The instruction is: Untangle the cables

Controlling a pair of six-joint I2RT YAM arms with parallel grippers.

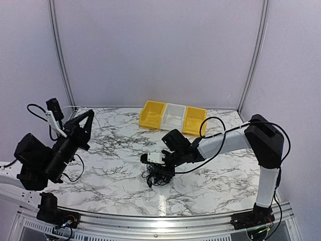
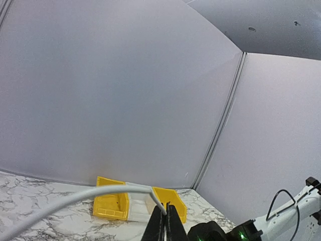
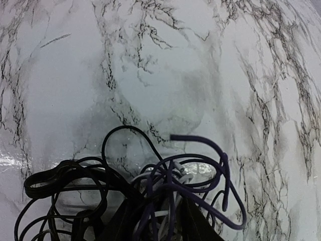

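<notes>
Cables [image 1: 158, 175]: heaped in one loose knot on the marble table [image 1: 110, 175], about midway between the side edges and nearer the near edge than the far one. Look thin, light and limp. Likely to drag the whole bundle along under a pull, and to slip out of a shallow pinch. Mostly dark strands, with a whitish strand [image 3: 168, 170] threaded through the core. Best taken at an outer loop or at the free end [image 3: 175, 136] poking out of the knot's rim, not at the dense middle. Right gripper [image 1: 158, 168] down in the knot, jaws partly apart and astride several strands; pinching or not, cannot tell. Probably calls for a second hold to pin the bundle while drawing one strand out. Left gripper [image 2: 164, 223] raised over the left side of the table, well apart from the knot, jaws pressed together on a whitish cable. Farther back, along the far edge: a white bin [image 1: 172, 123] between two yellow bins [image 1: 150, 120].
</notes>
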